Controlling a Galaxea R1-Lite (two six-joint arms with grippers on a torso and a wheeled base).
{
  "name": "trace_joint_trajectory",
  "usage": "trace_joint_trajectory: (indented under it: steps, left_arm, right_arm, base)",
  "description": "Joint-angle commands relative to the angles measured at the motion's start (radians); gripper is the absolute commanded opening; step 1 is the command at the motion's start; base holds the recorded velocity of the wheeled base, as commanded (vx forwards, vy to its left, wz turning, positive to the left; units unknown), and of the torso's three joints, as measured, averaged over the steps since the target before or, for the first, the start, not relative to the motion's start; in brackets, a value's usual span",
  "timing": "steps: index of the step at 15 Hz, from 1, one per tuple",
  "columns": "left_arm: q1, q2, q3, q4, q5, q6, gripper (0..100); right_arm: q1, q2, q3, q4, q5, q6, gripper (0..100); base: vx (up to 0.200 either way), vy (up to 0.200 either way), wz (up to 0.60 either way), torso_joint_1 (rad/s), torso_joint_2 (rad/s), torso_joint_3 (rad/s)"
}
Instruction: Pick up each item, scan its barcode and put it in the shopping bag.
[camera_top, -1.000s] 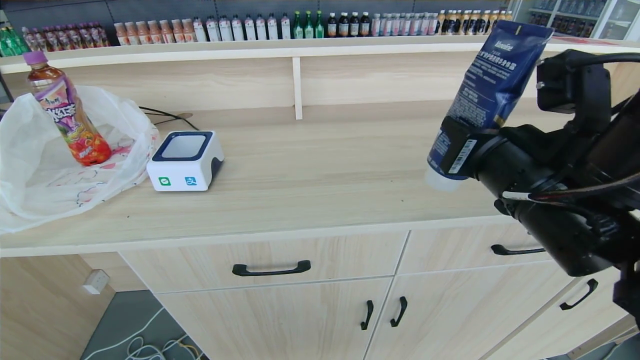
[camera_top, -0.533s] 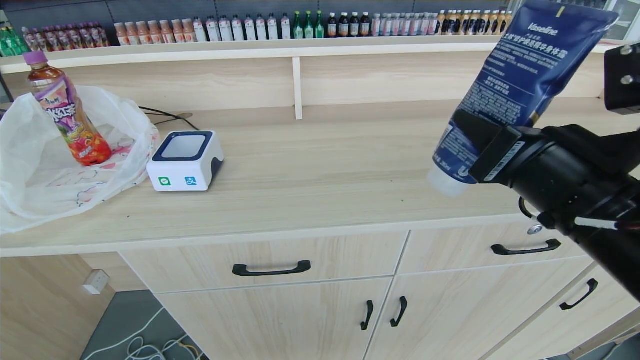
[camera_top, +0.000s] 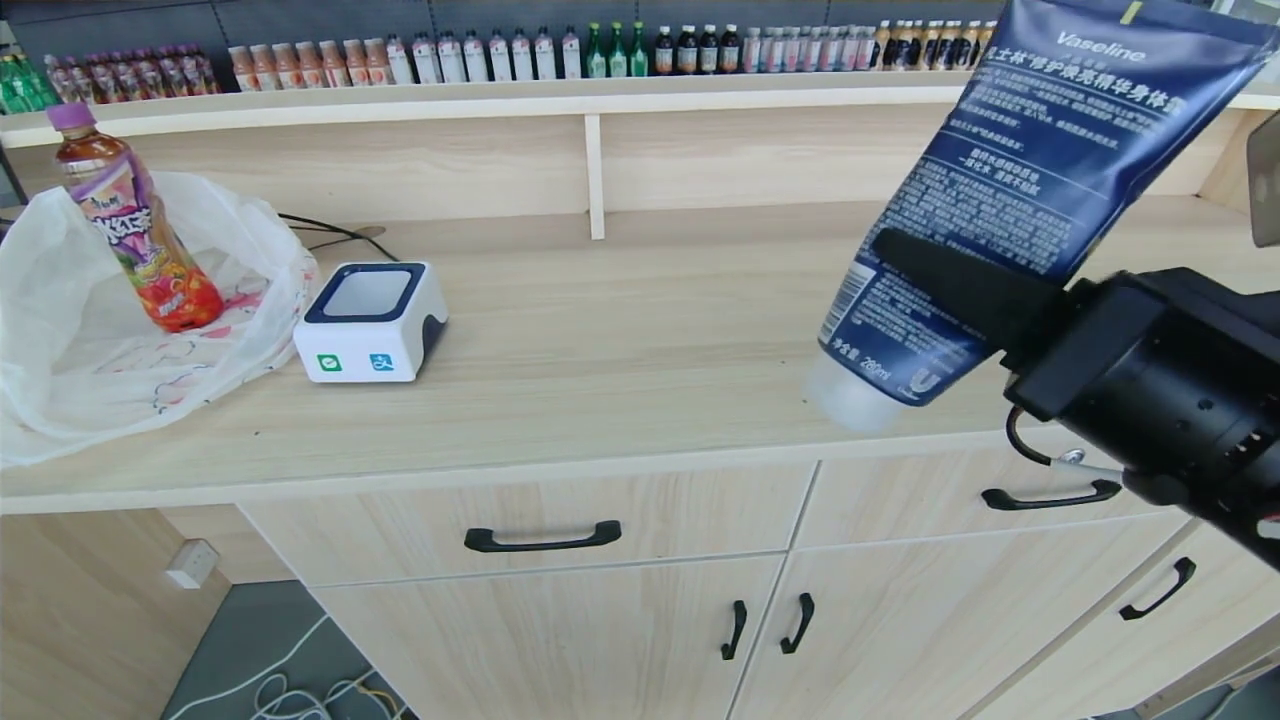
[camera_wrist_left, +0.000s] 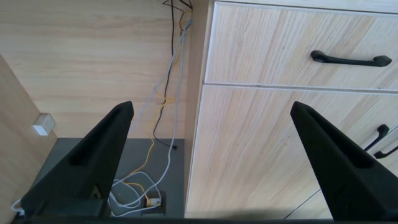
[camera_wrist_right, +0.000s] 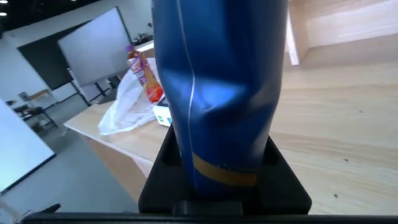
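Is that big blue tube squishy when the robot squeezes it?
Probably squishy: the blue tube looks dented just above where the right gripper pinches it. Yet fairly stiff, I think, since it sticks up at a slant without flopping over.

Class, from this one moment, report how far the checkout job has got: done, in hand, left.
Done: the drink bottle sits in the shopping bag. In hand: the right gripper is shut on the blue tube, held cap-down above the counter. Left: scanning the tube at the scanner, then bagging it. The left gripper hangs open by the cabinet fronts.
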Motion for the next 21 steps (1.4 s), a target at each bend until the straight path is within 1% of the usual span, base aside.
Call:
trace_joint_trajectory:
  steps: [1,3,4,6,9,12,15,17,19,21]
  left_arm:
    - [0.0,0.0,0.0,0.0,0.001,-0.001,100]
    - [0.0,0.0,0.0,0.0,0.001,-0.001,100]
    - [0.0,0.0,0.0,0.0,0.001,-0.001,100]
    - [0.0,0.0,0.0,0.0,0.001,-0.001,100]
    - [0.0,0.0,0.0,0.0,0.001,-0.001,100]
    - [0.0,0.0,0.0,0.0,0.001,-0.001,100]
    - [0.0,0.0,0.0,0.0,0.001,-0.001,100]
    - [0.0,0.0,0.0,0.0,0.001,-0.001,100]
    - [0.0,0.0,0.0,0.0,0.001,-0.001,100]
    - [0.0,0.0,0.0,0.0,0.001,-0.001,100]
  right_arm:
    - [-0.001,0.019,0.023,-0.057,0.061,0.016,0]
    - [-0.001,0.045,0.1,-0.162,0.168,0.033,0]
    - [-0.002,0.059,0.112,-0.206,0.234,0.041,0]
    - [-0.002,0.065,0.126,-0.251,0.289,0.104,0]
    - [-0.011,0.063,0.085,-0.251,0.389,0.151,0]
    - [-0.02,0.08,0.032,-0.245,0.553,0.197,0]
    - [-0.048,0.086,-0.015,-0.243,0.65,0.256,0]
    - [-0.056,0.088,-0.04,-0.24,0.691,0.286,0]
    - [-0.047,0.114,-0.089,-0.219,0.739,0.288,0]
    - [-0.048,0.158,-0.155,-0.196,0.742,0.294,0]
  base:
    - [0.0,0.0,0.0,0.0,0.0,0.0]
    - [0.0,0.0,0.0,0.0,0.0,0.0]
    - [0.0,0.0,0.0,0.0,0.0,0.0]
    - [0.0,0.0,0.0,0.0,0.0,0.0]
    - [0.0,0.0,0.0,0.0,0.0,0.0]
    - [0.0,0.0,0.0,0.0,0.0,0.0]
    - [0.0,0.0,0.0,0.0,0.0,0.0]
    - [0.0,0.0,0.0,0.0,0.0,0.0]
    - [0.0,0.0,0.0,0.0,0.0,0.0]
    - [0.0,0.0,0.0,0.0,0.0,0.0]
